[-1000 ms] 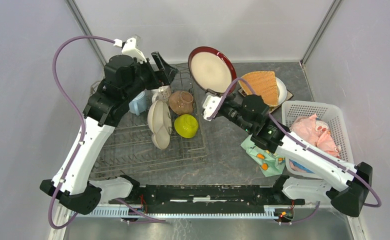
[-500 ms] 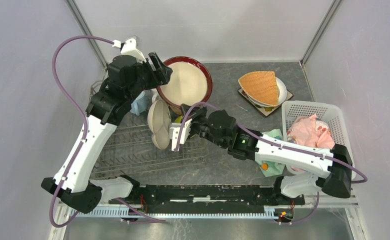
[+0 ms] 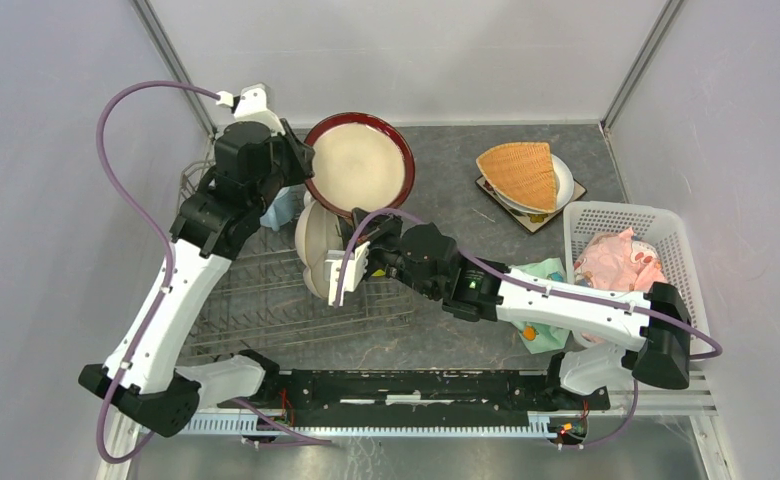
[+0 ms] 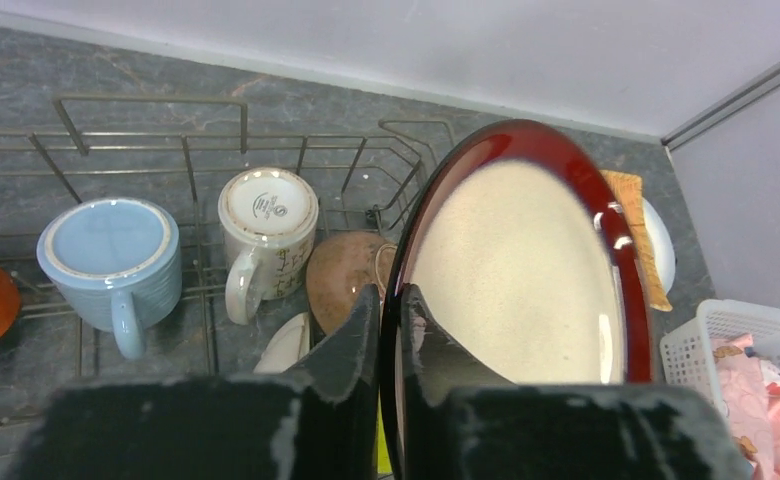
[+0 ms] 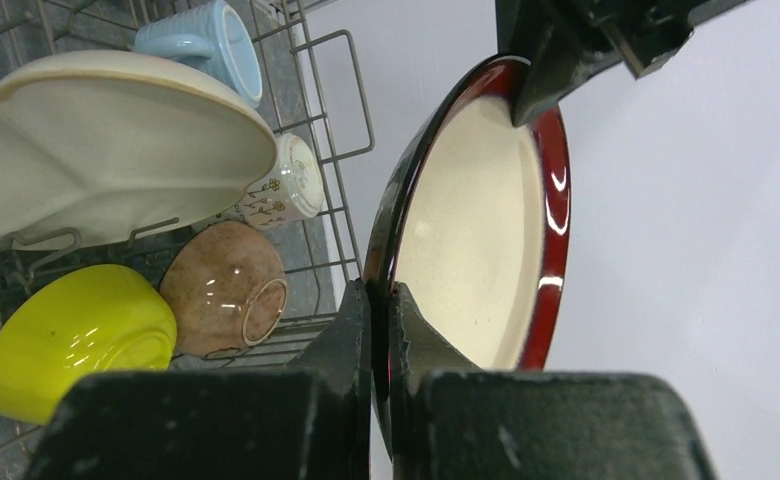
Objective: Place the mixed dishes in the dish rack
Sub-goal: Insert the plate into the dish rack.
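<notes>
Clenching the glossy red-rimmed plate [image 4: 516, 270] — cream centre — left tool [image 4: 390, 296] and right tool [image 5: 378, 292], different edges.

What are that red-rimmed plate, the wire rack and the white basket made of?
The red-rimmed plate is probably glazed ceramic: glossy highlights run along its rim. The dish rack looks like thin grey metal wire with a dull finish. The white basket seems to be plastic, judging by its moulded, perforated walls.

The right gripper [image 5: 381, 300] pinches the near rim of the upright red-rimmed plate [image 5: 466, 230], the left gripper [image 5: 536, 85] on its left rim, alongside a lime-green bowl [image 5: 76, 335] and tan bowl [image 5: 221, 290] in the dish rack [image 5: 361, 95].
</notes>
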